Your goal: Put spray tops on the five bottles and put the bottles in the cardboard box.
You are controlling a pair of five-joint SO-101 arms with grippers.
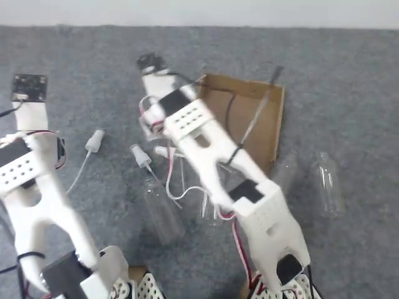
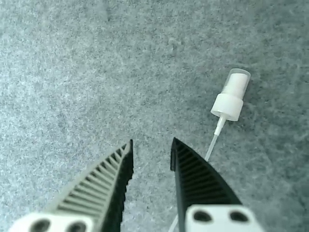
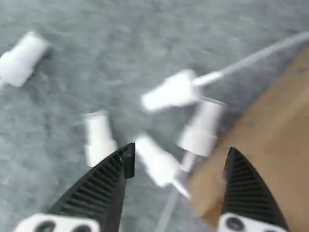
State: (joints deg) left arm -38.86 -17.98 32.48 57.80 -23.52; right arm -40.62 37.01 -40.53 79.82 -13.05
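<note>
Clear bottles without tops lie on the grey carpet: one [image 1: 163, 212] near the middle, one [image 1: 327, 184] at the right, one [image 1: 284, 169] beside the cardboard box [image 1: 249, 118]. My left gripper [image 2: 151, 142] hovers open over bare carpet, with a white spray top [image 2: 231, 94] and its tube just beside it; the same top [image 1: 93, 142] lies left of centre. My right gripper [image 3: 180, 151] is open wide above a cluster of spray tops [image 3: 157, 162] at the box's edge [image 3: 270, 135]. Nothing is held.
Another spray top [image 1: 140, 156] lies near the middle bottle's neck. The right arm [image 1: 206, 143] stretches across the centre and hides part of the carpet beside the box. The left arm [image 1: 31, 174] stands at the left edge.
</note>
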